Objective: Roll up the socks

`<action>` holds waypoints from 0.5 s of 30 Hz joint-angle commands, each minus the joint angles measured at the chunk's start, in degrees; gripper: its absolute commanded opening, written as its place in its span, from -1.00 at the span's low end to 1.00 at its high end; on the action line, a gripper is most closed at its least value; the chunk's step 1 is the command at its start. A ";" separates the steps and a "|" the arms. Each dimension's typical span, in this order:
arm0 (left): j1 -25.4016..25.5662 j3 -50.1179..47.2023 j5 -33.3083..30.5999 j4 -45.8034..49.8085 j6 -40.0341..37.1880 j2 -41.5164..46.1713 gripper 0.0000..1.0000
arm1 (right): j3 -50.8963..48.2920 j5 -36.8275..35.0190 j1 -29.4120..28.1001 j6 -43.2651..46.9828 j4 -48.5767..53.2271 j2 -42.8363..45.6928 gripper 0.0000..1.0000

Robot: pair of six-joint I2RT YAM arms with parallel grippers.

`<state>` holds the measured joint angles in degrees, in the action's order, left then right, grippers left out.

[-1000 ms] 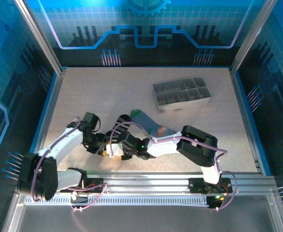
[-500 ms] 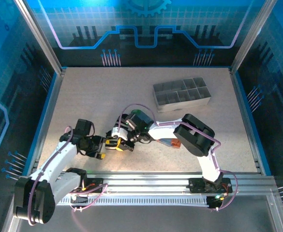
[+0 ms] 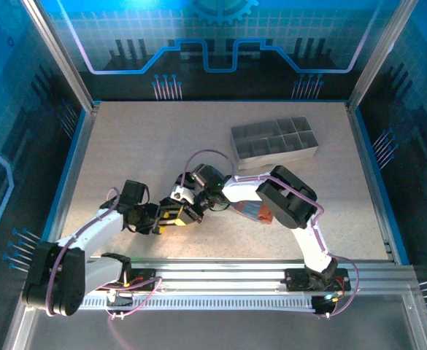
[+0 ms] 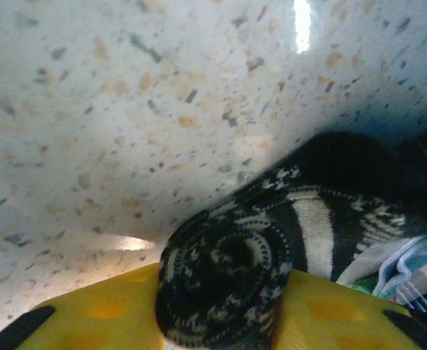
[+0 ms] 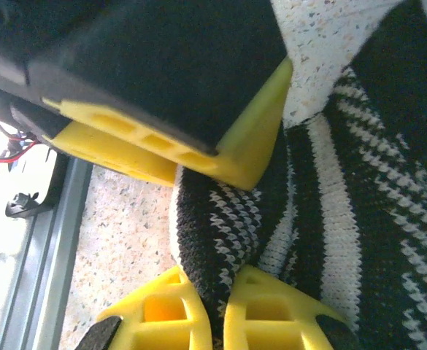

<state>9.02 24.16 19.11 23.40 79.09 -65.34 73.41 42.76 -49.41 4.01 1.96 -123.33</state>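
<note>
The black sock with thin white stripes (image 4: 224, 270) is wound into a tight spiral at its end. My left gripper (image 4: 224, 310) is closing on that roll, a yellow finger at each side. The unrolled length of the black sock (image 5: 359, 182) runs on to my right gripper (image 5: 219, 313), which is shut on a fold of it. From above, the left gripper (image 3: 166, 217) and right gripper (image 3: 189, 207) meet at the table's front middle. The blue-grey sock (image 3: 251, 211) lies flat under the right arm, its orange-red toe (image 3: 266, 216) showing.
A grey divided tray (image 3: 275, 142) stands at the back right. The left gripper's yellow finger (image 5: 198, 149) hangs close above the right gripper's fingers. A metal rail (image 3: 220, 273) runs along the near edge, just in front of the grippers.
The left gripper widened, then began closing on the rolled end of the black sock. The right gripper turned nearly on the spot, still gripping the black sock.
</note>
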 commanded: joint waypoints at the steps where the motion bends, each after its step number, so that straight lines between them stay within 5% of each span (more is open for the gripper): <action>1: 0.57 -1.77 -2.40 3.25 -2.09 -2.46 -0.46 | -1.62 -2.46 0.07 -2.24 10.39 -4.23 -1.00; 3: 0.63 -1.50 -2.96 6.79 -2.74 -4.51 -0.75 | -1.60 -3.65 -0.21 -1.35 10.56 -3.36 -0.93; 7: 0.65 1.73 -6.33 17.77 -4.63 -7.14 -1.00 | -0.93 -9.67 -1.42 3.44 13.00 0.04 -0.30; 15: 0.66 6.62 -6.16 23.69 -4.44 -12.59 -1.00 | -21.11 -40.57 -9.67 20.18 -12.39 20.90 0.20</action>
<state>9.23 32.25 18.72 35.11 75.88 -74.06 55.48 18.35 -56.53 15.51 -2.42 -105.69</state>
